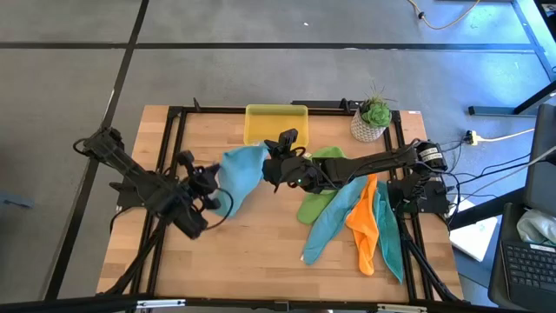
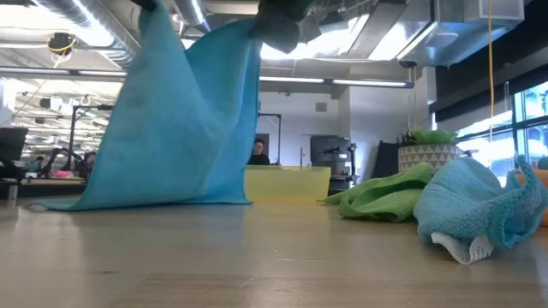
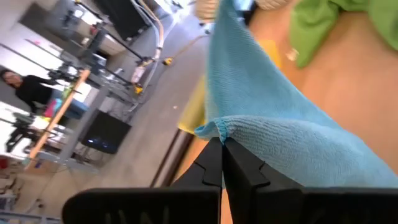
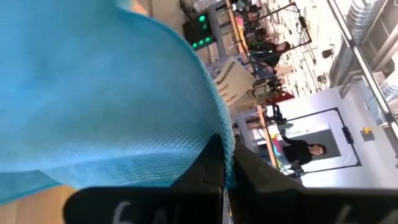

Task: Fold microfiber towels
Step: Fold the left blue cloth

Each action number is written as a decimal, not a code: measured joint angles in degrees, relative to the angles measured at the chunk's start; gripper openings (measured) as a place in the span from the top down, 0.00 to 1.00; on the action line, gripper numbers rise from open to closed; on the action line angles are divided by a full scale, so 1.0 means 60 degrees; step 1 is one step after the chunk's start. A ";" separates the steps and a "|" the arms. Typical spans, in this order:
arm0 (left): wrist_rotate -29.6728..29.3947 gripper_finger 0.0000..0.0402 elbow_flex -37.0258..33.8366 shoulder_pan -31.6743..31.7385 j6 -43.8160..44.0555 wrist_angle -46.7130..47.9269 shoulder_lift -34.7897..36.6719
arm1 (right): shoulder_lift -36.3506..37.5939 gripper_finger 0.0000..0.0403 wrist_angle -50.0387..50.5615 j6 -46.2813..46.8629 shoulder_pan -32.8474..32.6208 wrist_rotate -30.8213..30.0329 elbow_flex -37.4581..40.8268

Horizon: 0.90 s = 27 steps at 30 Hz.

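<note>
Hanging between both claws, the teal towel (image 1: 241, 174) is pinched by left claw (image 1: 211, 184) and right claw (image 1: 274, 165).

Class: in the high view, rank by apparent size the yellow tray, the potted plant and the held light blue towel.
1. Held light blue towel, largest.
2. Yellow tray.
3. Potted plant, smallest.
The towel hangs bunched, so its full spread is hidden.
</note>
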State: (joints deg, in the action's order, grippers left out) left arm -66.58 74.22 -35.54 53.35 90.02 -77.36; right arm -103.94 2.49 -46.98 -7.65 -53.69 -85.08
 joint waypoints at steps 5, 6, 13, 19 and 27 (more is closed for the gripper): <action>-0.0519 1.00 0.0000 0.0402 -0.0639 0.0004 0.0796 | 0.0000 0.98 0.1343 0.0029 0.0036 -0.0684 -0.0618; -0.0631 1.00 0.0000 0.0472 -0.0784 0.0001 0.0936 | 0.0000 0.98 0.1512 0.0025 0.0066 -0.0756 -0.0748; -0.2026 1.00 0.0000 0.1059 -0.2384 0.0000 0.1680 | 0.0176 0.99 0.1920 0.0215 0.0721 -0.0459 -0.1481; -0.3100 1.00 0.0000 0.1659 -0.3339 0.0000 0.2104 | 0.0646 0.99 0.1469 0.0242 0.1409 0.0070 -0.1621; -0.3099 1.00 0.0000 0.1728 -0.3485 -0.0003 0.2599 | 0.1162 0.98 0.2864 0.1399 0.1254 0.1806 -0.1625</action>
State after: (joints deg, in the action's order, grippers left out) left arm -85.17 74.22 -25.17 32.44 90.00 -61.77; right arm -96.97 19.67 -38.59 -0.12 -42.86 -94.83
